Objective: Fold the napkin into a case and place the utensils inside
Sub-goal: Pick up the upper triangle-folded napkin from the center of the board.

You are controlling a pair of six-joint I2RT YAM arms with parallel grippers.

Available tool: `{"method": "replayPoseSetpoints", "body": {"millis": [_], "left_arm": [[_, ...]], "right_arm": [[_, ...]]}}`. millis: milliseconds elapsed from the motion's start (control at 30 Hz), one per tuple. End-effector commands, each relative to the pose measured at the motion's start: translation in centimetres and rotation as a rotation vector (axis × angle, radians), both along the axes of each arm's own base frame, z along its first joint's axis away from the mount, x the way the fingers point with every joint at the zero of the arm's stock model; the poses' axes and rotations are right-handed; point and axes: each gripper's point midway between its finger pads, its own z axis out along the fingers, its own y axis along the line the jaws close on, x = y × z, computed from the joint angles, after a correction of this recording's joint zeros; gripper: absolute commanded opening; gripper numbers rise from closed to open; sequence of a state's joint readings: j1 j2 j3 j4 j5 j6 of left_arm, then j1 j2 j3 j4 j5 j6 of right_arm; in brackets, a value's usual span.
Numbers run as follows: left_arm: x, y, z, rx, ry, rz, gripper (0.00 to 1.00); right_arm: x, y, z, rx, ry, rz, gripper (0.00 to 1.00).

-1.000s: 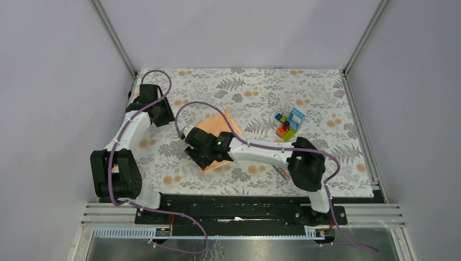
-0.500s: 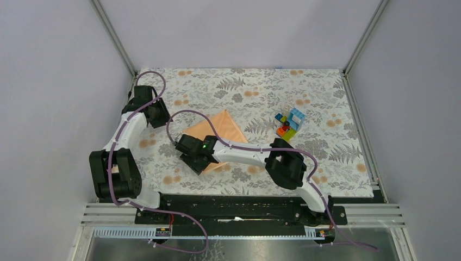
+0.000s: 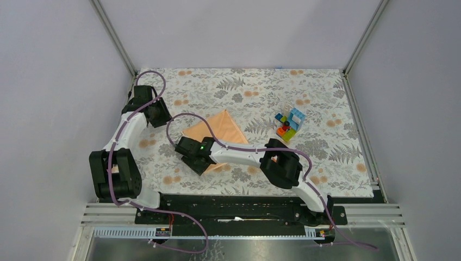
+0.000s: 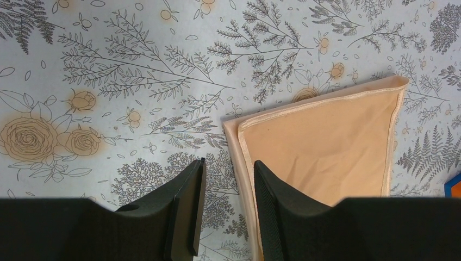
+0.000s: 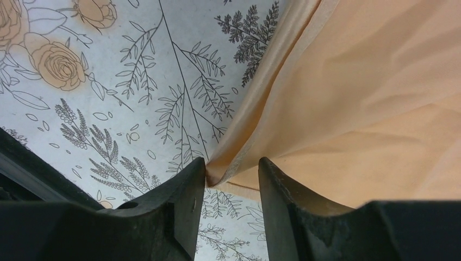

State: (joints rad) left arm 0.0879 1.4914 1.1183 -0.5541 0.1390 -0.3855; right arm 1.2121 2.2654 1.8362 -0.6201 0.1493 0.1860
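The peach-orange napkin (image 3: pixel 217 128) lies folded on the floral mat; it also fills the right of the left wrist view (image 4: pixel 326 147). My right gripper (image 3: pixel 194 159) is at its near-left corner. There the jaws stand apart, and a raised fold of the napkin (image 5: pixel 353 109) pokes between the fingertips against the left one, my right gripper (image 5: pixel 232 166) open. My left gripper (image 3: pixel 156 114) hovers left of the napkin, open (image 4: pixel 228 168), with bare mat in the gap and its right finger (image 4: pixel 272 201) over the napkin's hem. The utensils are out of view.
A cluster of multicoloured toy blocks (image 3: pixel 288 124) sits on the floral mat (image 3: pixel 326 98) right of the napkin. My right arm's elbow (image 3: pixel 280 166) stretches across the near middle. Metal frame posts and grey walls bound the mat. A cropped blue-orange sliver (image 4: pixel 454 187) shows at one edge.
My right arm has come down, bringing its gripper to the napkin's near-left corner, and its jaws have stayed about as wide. The left arm shifted slightly.
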Motion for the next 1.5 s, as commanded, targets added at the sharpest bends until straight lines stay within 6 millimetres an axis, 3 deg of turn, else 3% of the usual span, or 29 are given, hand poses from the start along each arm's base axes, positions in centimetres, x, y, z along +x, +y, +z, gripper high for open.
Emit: {"method": "replayPoseSetpoints", "body": {"millis": [0,267,367,500,833,1067,1233,1300,1467], "left_arm": [[0.7,-0.1,0.6,-0.018,-0.043,-0.005,0.43],[0.7,-0.3,0.5,-0.029,-0.04,-0.013,0.42],[0.7,-0.3,0.5,-0.027,-0.041,-0.013,0.42],[0.6,-0.3,0.4,-0.027,-0.037,-0.012,0.42],[0.6,-0.4,0.5,-0.029,-0.039,-0.015,0.42],[0.6,-0.3,0.4,-0.028,-0.039,-0.016,0.42],[0.6,-0.3,0.5,-0.028,-0.04,-0.016,0.42],[0.6,-0.3,0.5,-0.026,-0.039,-0.015,0.42],[0.5,-0.3,0.2,-0.029,-0.032,-0.011,0.43]], "right_arm": [[0.3,0.9,1.1,0.002,-0.035,0.021,0.49],[0.4,1.0,2.4,-0.028,-0.087,0.047,0.52],[0.2,1.3,2.4,-0.023,-0.083,0.056,0.48],[-0.3,1.0,0.5,-0.052,-0.053,0.062,0.46],[-0.2,0.0,-1.7,-0.11,-0.051,0.069,0.48],[-0.6,-1.3,-4.1,-0.131,0.041,0.061,0.5],[0.5,-2.8,-5.2,-0.146,0.046,0.017,0.36],[1.6,-3.2,-4.9,-0.173,-0.021,0.005,0.23],[3.4,-3.3,-3.4,-0.195,-0.117,-0.005,0.07]]}}
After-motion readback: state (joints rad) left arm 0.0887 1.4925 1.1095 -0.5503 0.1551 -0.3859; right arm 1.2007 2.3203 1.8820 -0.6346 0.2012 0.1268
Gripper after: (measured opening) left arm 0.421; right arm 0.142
